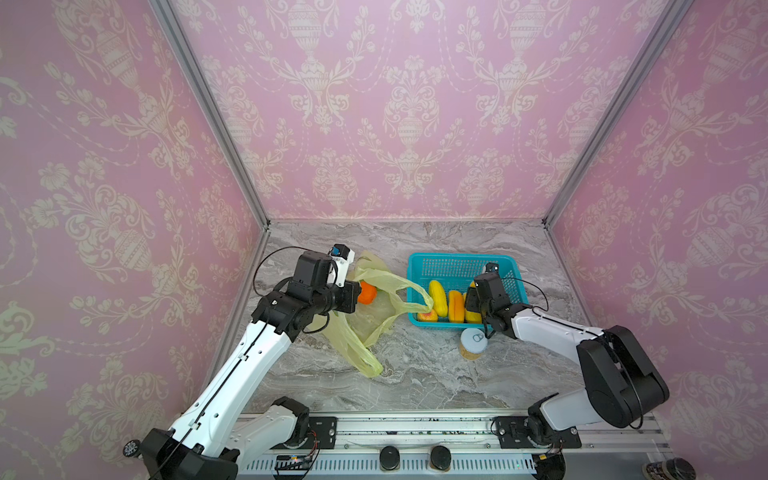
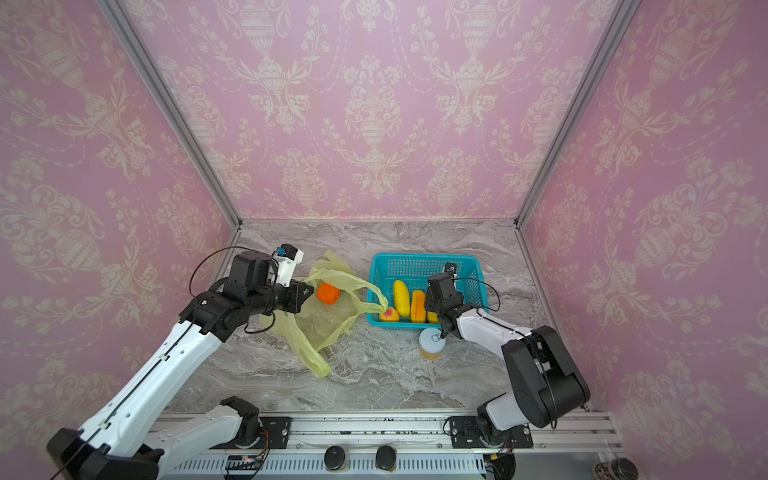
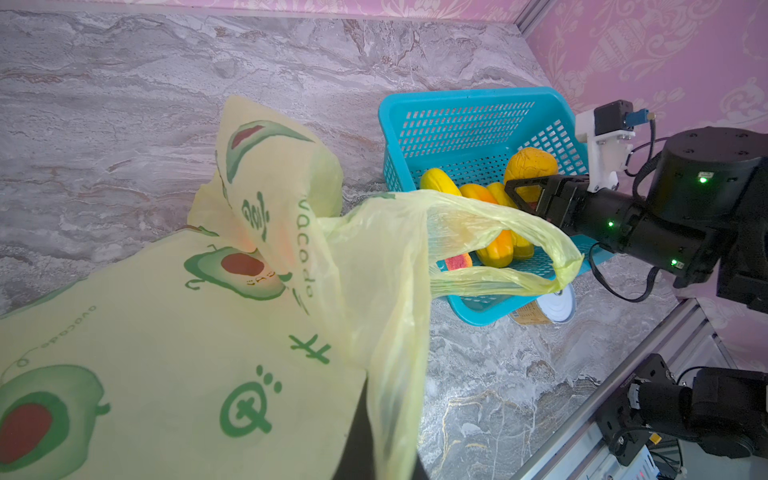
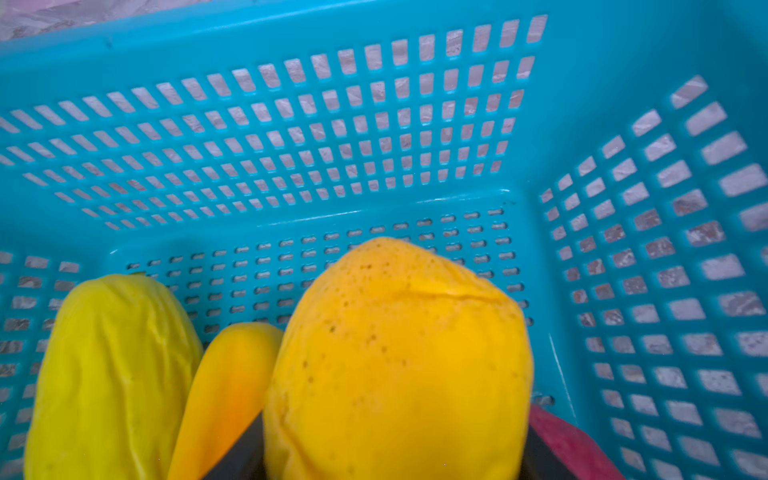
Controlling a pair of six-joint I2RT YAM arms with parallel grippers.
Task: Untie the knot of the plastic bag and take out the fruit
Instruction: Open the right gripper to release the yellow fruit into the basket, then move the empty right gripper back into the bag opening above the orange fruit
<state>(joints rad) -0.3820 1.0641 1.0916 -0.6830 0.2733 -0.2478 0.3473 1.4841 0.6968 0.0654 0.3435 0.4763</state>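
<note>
The yellow-green plastic bag (image 1: pixel 374 324) (image 2: pixel 324 328) (image 3: pixel 166 332) lies open on the marble. Its knot is out of view, and one loose handle loop (image 1: pixel 415 297) (image 3: pixel 519 249) drapes over the basket edge. My left gripper (image 1: pixel 357 295) (image 2: pixel 305 293) (image 3: pixel 374 436) is shut on the bag's film, beside an orange (image 1: pixel 368 293) (image 2: pixel 328 293) at the bag mouth. My right gripper (image 1: pixel 471 305) (image 2: pixel 432 307) (image 4: pixel 395 436) is inside the teal basket (image 1: pixel 461 257) (image 4: pixel 291 41), shut on a round yellow fruit (image 4: pixel 395 353) (image 3: pixel 530 164). Elongated yellow fruit (image 1: pixel 438 297) (image 4: pixel 112 374) and a pink-red one (image 1: pixel 428 316) lie there too.
A white-lidded jar (image 1: pixel 473 343) (image 2: pixel 432 343) (image 3: pixel 552 305) stands just in front of the basket, under my right wrist. A second handle loop (image 1: pixel 365 361) trails toward the table's front. Pink walls close in the left, back and right sides.
</note>
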